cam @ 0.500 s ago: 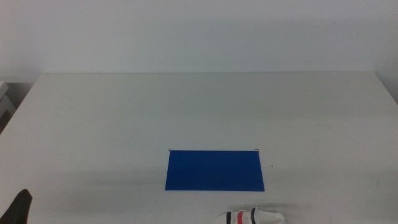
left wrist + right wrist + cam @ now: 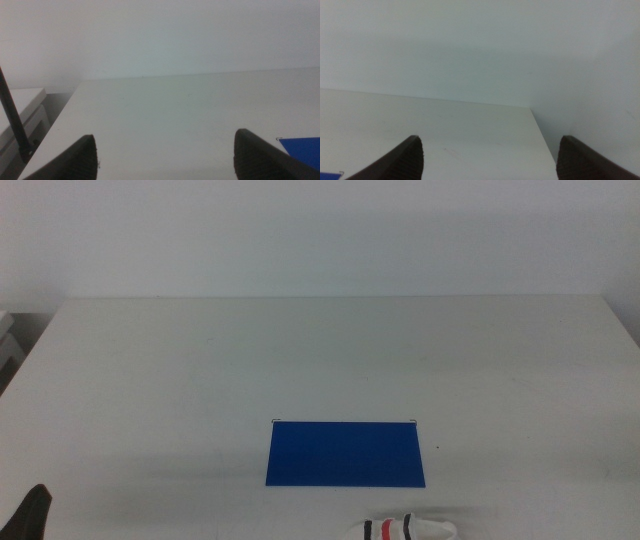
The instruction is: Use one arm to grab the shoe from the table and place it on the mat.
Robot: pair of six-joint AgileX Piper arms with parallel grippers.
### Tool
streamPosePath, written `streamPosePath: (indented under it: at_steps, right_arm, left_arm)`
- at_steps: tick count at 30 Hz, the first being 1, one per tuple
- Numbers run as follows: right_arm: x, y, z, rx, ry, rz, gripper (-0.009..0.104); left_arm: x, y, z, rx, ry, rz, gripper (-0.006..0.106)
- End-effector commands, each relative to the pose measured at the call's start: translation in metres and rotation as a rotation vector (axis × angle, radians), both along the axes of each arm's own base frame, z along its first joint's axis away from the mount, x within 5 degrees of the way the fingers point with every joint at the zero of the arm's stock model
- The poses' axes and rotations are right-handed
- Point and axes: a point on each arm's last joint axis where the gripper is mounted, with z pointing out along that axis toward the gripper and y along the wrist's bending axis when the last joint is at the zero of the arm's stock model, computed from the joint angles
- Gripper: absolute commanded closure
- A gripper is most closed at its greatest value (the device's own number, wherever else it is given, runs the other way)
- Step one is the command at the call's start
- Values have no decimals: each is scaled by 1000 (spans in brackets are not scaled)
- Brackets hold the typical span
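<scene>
step: nothing grabbed yet, shoe (image 2: 408, 529) on surface (image 2: 300, 350) just beside mat (image 2: 345, 453)
tools: left tool (image 2: 165, 155) + right tool (image 2: 490, 157) both spread wide, empty
next: prob right one drops onto shoe

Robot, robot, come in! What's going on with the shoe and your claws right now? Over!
Left gripper open, waiting at table's near left corner. Right gripper open, empty. Shoe on table, just in front of mat, untouched. Nothing between them.

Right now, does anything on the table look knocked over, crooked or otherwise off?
Nothing stands out. The blue mat lies flat and square on the table, and the shoe sits on the table just in front of it, partly cut off by the picture's edge.
</scene>
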Motion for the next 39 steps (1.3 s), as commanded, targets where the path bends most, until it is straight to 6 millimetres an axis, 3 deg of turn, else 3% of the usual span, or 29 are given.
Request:
streamPosePath:
  at_steps: [1,10,20,29,39]
  right_arm:
    - [6,0,30,-15,-80,4,3]
    - [45,11,70,-17,105,124,3]
    - [93,68,95,-105,337,436,3]
    - [129,115,109,-468,541,627,3]
    - [144,167,105,-749,830,980,3]
  left_arm:
    - [-1,0,6,-18,-87,1,7]
    - [-1,0,6,-18,-87,1,7]
    - [-1,0,6,-18,-87,1,7]
    - [-1,0,6,-18,-87,1,7]
    - [-1,0,6,-18,-87,1,7]
